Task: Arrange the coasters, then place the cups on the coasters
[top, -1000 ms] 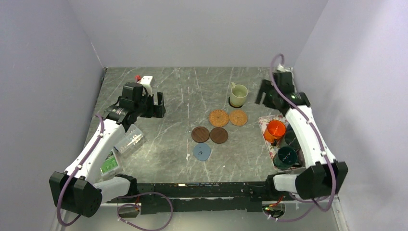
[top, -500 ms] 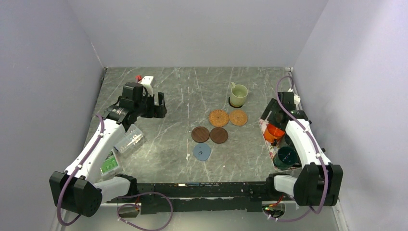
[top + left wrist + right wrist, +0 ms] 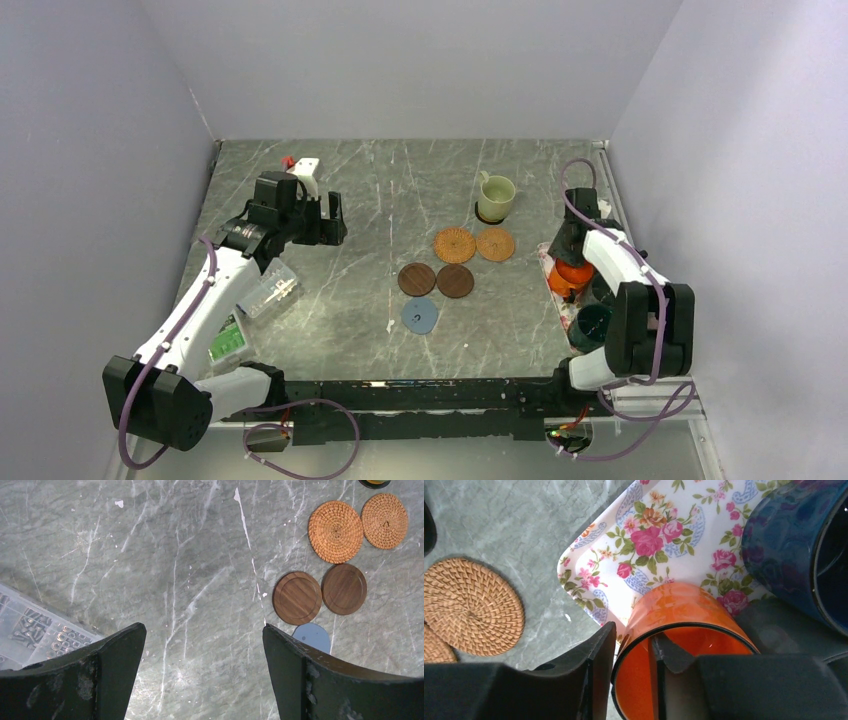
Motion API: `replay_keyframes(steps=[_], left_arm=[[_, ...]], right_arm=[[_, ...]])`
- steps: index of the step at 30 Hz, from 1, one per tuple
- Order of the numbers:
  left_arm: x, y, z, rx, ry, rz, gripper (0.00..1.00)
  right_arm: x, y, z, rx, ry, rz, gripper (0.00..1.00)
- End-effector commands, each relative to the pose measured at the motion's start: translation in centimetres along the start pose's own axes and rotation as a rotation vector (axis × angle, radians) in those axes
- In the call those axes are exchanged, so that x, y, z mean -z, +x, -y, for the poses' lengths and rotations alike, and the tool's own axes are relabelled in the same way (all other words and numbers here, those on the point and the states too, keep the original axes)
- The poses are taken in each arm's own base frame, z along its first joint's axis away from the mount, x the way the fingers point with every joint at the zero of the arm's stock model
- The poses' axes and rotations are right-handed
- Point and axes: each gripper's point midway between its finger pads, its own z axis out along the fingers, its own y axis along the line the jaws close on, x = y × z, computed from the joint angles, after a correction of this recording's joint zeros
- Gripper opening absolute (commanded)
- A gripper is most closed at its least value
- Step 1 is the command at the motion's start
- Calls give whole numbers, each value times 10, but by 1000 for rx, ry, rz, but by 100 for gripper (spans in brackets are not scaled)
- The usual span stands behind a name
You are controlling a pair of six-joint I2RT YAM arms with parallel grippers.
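Observation:
The orange cup (image 3: 674,605) stands on the floral tray (image 3: 664,525) at the right, beside a dark blue cup (image 3: 794,545) and a dark green cup (image 3: 592,322). My right gripper (image 3: 634,632) straddles the orange cup's rim, one finger outside and one inside, closing on its wall. A cream cup (image 3: 497,196) sits on a black coaster (image 3: 488,218). Two tan woven coasters (image 3: 454,244), two dark brown coasters (image 3: 416,279) and a blue-grey coaster (image 3: 420,316) lie mid-table. My left gripper (image 3: 202,627) hovers open over bare table at the far left.
A clear plastic box (image 3: 268,290) of small parts lies under my left arm, with a green item (image 3: 229,342) nearer the front edge. The small white and red piece at the back left is part of my left arm. Grey walls close in three sides.
My right arm swung back from beside the cream cup to the tray, came down over the orange cup, and its jaws narrowed onto the cup's wall. The left arm stayed still.

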Motion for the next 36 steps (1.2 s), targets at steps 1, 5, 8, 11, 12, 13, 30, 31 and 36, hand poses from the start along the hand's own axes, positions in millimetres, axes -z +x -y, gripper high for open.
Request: replay_keyframes(steps=[1,5,8,11,12,13,30,31,36], left_arm=[[-1,-6,3,-4,18,20,93],[-2,-6,3,-2,19,17,93],[-3,-5,4,-4,22,14,93],[-4,-5,4,-3,21,10,93],[-4,-5,4,-3,21,9,93],[-4,-4,3,-3,21,9,93],[-10,0,5,2,30,-15,93],[-10,0,5,2,32,-16,93],[-10,0,6,2,37,-15,93]], right_arm=[[5,-25,-7,-3,-24,77,28],[10,-26,-9,12,-38,83,11],[15,-29,-9,26,-43,94,1],[21,-32,-11,45,-59,103,0],[22,-33,-12,57,-69,107,0],[24,-33,-15,74,-85,113,0],[17,-24,-65,531,-245,117,0],[17,-24,-67,531,-254,114,0],[23,-28,-71,445,-247,122,46]])
